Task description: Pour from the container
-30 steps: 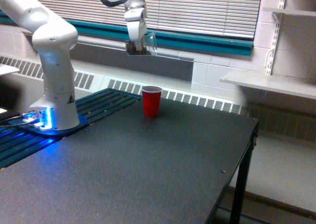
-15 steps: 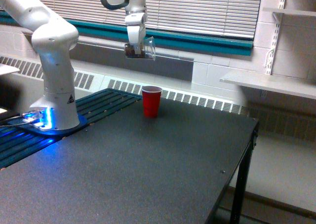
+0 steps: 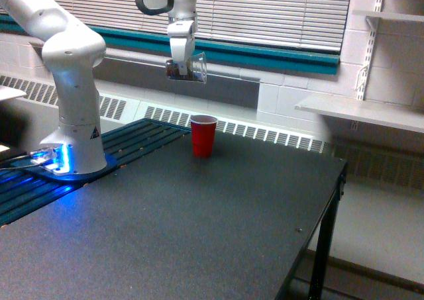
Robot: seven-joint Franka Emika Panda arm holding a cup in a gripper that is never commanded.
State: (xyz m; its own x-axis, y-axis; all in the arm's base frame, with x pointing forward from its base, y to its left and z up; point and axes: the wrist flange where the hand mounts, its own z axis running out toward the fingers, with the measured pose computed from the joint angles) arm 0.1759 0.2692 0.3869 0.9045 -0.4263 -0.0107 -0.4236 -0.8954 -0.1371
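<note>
Exterior view, container [image 3: 189, 69] tipped sideways, above red cup [image 3: 203, 136]

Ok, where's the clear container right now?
In the exterior view the clear container hangs tipped on its side in the gripper, upper left of centre, in the air above the red cup.

Table [image 3: 218, 234] fills foreground. Arm base [image 3: 73, 155] on table near far left corner. Party cup [image 3: 203, 136] upright on table, close to far edge, to exterior view's right of base. Gripper [image 3: 180, 65] in air above cup level, slightly left of cup, holding container [image 3: 192, 68] tipped sideways, mouth toward view's right. Shelf [image 3: 361, 111] beyond table's right edge, against wall.
</note>
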